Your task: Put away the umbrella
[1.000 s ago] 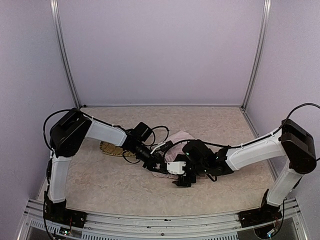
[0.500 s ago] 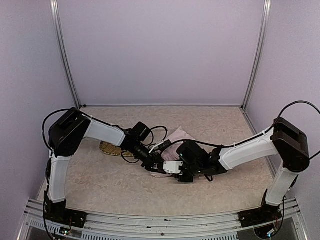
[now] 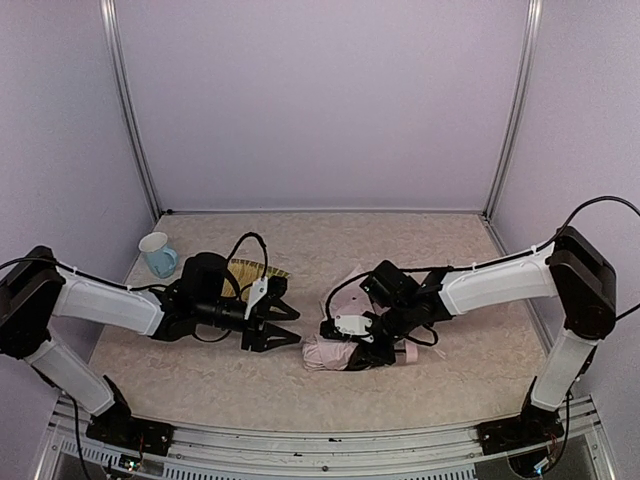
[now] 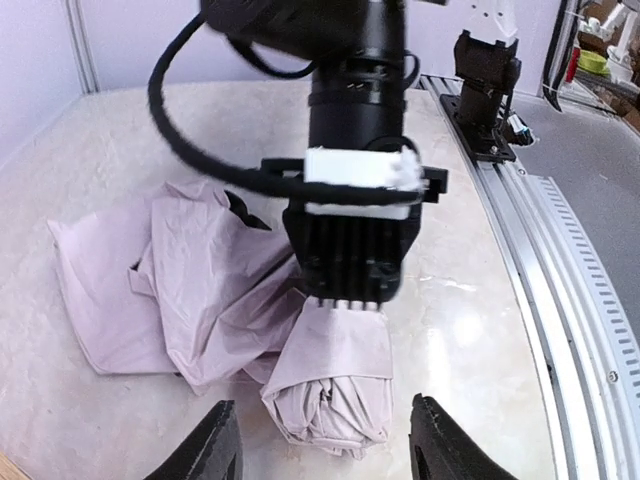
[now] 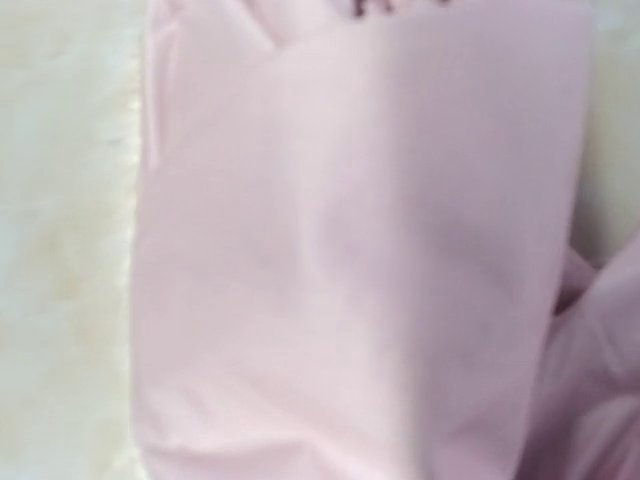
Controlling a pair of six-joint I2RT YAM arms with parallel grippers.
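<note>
slipping is the main risk. the umbrella (image 3: 322, 355) lies loosely bundled on the surface (image 3: 420, 250), toward the middle of its near edge, and only its rolled end is pinched. i judge that a lift or drag could pull the thin pink fabric out of the grip or let the folds spill open. the loose part spreads away from the near edge in crumpled flaps, and a dark piece shows among them in the left wrist view. a finger catching there could snag or tear the cloth. the handle i cannot make out.

the left tool (image 3: 290, 327) hovers well above the surface, just beside the bundle's end, on the side toward the left edge. its fingers stand well apart, holding nothing and touching nothing i can see. closing from here might take only a fold of fabric, not the core.

the right tool (image 3: 362, 338) sits on the bundle from above, narrow and clamped on the rolled fabric. the right wrist view is filled with pink cloth, so how much of the ribs it holds i cannot tell.

farther back, a straw mat (image 3: 265, 270) lies behind the left arm, and a pale blue mug (image 3: 157, 253) stands by the left edge toward the far left corner. a wide swing of that arm could knock either.
</note>
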